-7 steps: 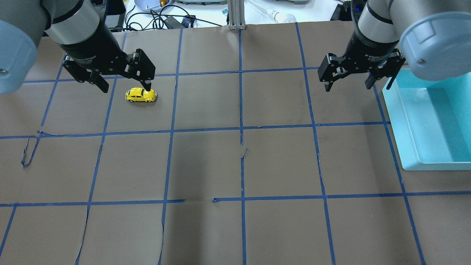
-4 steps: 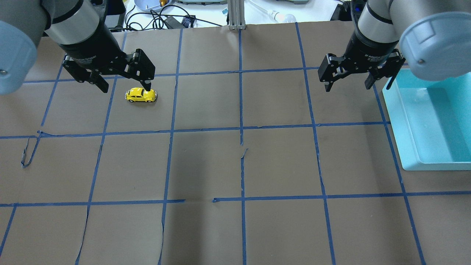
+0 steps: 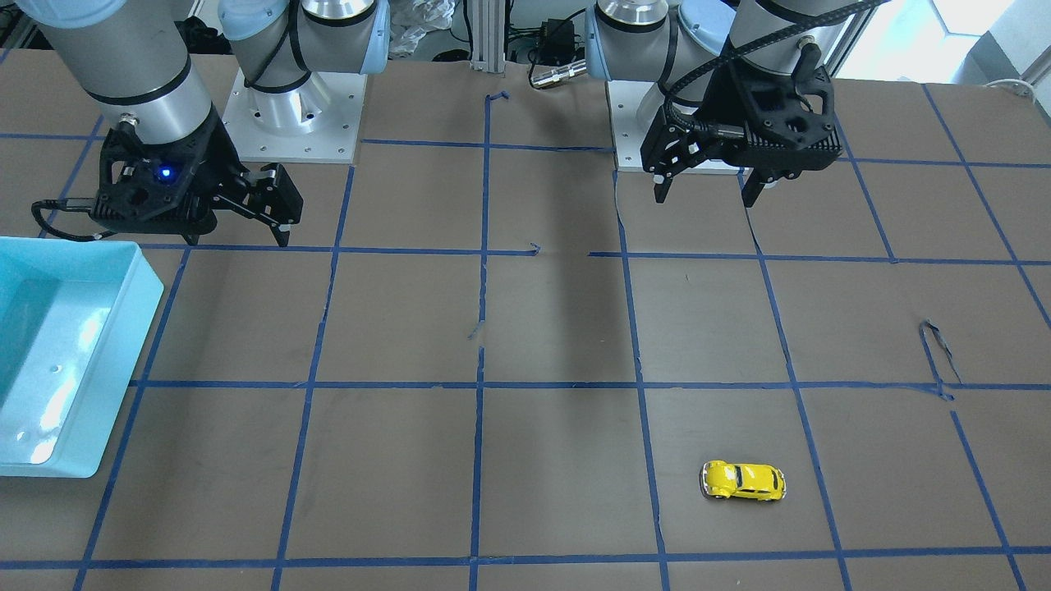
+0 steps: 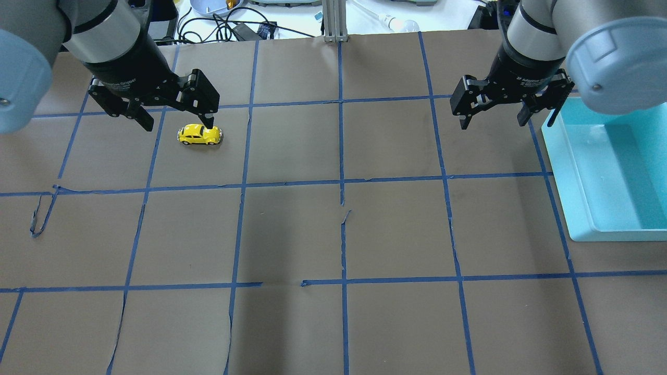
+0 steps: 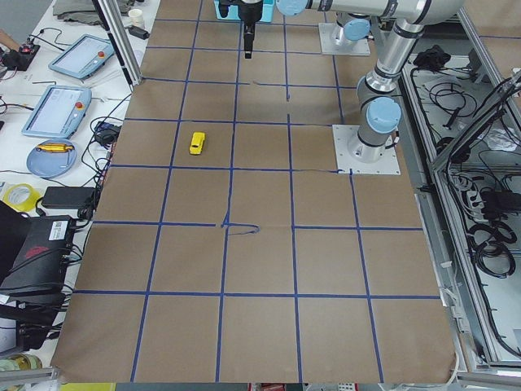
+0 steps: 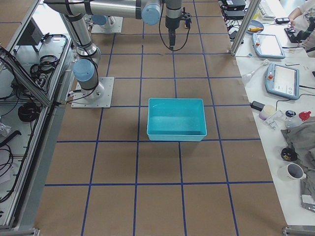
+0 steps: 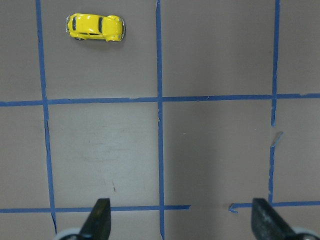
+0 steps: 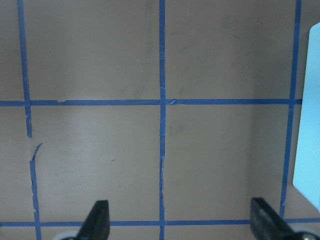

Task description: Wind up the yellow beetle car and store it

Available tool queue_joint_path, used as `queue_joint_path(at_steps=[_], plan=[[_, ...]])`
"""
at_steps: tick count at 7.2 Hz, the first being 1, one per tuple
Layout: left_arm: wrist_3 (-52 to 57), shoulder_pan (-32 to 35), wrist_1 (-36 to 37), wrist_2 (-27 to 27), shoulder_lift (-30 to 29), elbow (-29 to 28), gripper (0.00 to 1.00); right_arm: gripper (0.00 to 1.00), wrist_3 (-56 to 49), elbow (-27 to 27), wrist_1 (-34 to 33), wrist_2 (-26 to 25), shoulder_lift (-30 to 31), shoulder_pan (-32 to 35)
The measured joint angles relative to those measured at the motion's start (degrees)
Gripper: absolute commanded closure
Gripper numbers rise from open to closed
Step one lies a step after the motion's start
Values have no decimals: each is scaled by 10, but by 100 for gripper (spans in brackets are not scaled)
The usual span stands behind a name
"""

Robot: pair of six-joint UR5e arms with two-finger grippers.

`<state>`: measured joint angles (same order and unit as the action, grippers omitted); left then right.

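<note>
The yellow beetle car (image 4: pixel 200 135) stands on its wheels on the brown paper in a far-left grid square. It also shows in the front view (image 3: pixel 743 481), the left side view (image 5: pixel 198 143), and the left wrist view's upper left (image 7: pixel 95 27). My left gripper (image 4: pixel 178 124) is open and empty, held high above the table, and the car lies farther out from the robot than it (image 3: pixel 704 197). My right gripper (image 4: pixel 492 123) is open and empty, also raised, beside the teal bin (image 4: pixel 573 172).
The teal bin (image 3: pixel 139 328) sits at the table's right end and looks empty (image 6: pixel 176 135). Blue tape lines grid the paper, with a loose curl of tape (image 4: pixel 39 216) at the left. An aluminium post (image 4: pixel 334 21) and cables stand beyond the far edge.
</note>
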<state>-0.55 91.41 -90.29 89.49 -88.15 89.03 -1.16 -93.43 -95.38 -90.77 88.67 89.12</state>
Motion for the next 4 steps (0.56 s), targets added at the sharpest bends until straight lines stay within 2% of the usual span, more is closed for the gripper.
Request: queue_joint_path(at_steps=[4], plan=[[3,-1,2,0,0,0,0,0,-4,0,2,-2,1,-1]])
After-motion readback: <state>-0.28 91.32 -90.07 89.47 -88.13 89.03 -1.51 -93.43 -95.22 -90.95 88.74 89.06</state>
